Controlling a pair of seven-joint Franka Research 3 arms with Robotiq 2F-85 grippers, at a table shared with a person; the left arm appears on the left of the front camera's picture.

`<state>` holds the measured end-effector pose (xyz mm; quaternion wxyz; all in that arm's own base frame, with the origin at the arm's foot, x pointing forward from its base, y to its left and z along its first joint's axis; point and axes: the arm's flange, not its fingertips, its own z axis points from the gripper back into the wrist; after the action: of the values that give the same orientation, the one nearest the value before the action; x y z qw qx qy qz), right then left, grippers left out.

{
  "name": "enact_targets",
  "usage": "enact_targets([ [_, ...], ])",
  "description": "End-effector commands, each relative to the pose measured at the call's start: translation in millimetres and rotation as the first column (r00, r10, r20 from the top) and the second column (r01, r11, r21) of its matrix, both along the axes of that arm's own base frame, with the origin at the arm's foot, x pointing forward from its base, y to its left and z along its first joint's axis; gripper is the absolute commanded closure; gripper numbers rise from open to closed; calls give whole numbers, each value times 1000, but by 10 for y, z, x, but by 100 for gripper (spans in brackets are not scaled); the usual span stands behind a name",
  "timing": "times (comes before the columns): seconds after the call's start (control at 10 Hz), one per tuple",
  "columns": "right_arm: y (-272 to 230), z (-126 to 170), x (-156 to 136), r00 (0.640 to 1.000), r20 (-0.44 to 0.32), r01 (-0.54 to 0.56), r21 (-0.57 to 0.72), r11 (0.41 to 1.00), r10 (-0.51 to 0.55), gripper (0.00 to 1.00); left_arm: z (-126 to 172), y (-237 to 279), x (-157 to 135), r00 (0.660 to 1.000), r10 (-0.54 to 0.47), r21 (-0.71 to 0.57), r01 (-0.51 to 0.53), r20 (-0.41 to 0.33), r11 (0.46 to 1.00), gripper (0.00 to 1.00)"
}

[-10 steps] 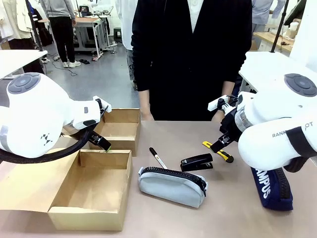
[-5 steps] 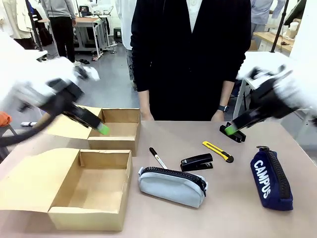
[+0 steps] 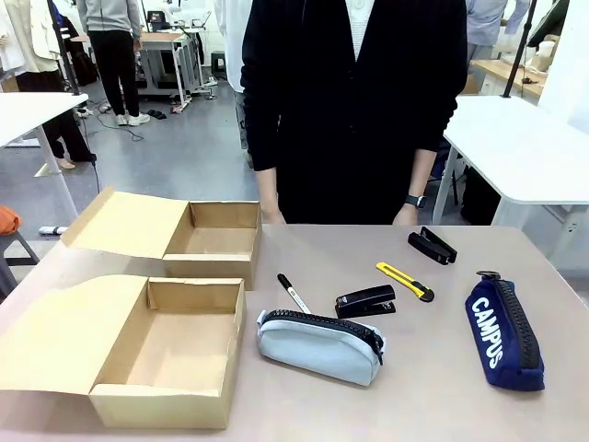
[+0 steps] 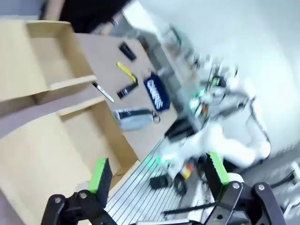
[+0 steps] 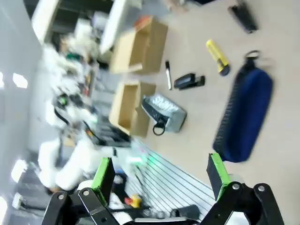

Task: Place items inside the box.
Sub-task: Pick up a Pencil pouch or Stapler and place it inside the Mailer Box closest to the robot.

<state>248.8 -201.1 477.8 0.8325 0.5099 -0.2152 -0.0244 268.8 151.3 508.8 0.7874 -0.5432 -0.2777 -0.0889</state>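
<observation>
Table, front view: two cardboard boxes on the robot's left, lids folded out. The near box sits just in front of the far box.

All items lie on the tabletop, outside both boxes:
- Grey pouch in the centre, just right of the near box.
- Marker pen behind it, with the black stapler to its right.
- Utility knife beyond the stapler, lying at a slant.
- Navy pouch at far right, "CAMPUS" lettering showing.
- A second black stapler-like piece near the far edge (too small to tell what it is).

The person stands at the far side with a hand at the table edge.

Left wrist view (tilted, blurred): the left gripper has its jaws spread wide and grips nothing. Right wrist view: the right gripper is likewise spread and holds nothing, raised high, out of the front view.
</observation>
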Motion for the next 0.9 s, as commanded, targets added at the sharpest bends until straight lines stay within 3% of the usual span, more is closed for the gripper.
enact_targets([
  [0.0, -317, -329, 505, 965, -92, 264, 350, 899, -247, 0, -393, 65, 184, 973, 210, -232, -226, -91, 946, 0],
  [0.1, -399, -425, 482, 928, -93, 370, 368, 853, -362, 0, -545, 142, 213, 953, 265, -280, -296, -143, 913, 0],
  [0.2, -398, -294, 34, 991, -67, 126, 123, 984, -118, 0, -262, 364, -16, 990, 124, -116, -132, -73, 984, 0],
  [0.7, -398, -294, 34, 991, -67, 126, 123, 984, -118, 0, -262, 364, -16, 990, 124, -116, -132, -73, 984, 0],
  [0.8, -354, -288, 80, 988, -97, 135, 139, 981, -122, 0, -262, 364, -16, 990, 124, -116, -132, -73, 984, 0],
])
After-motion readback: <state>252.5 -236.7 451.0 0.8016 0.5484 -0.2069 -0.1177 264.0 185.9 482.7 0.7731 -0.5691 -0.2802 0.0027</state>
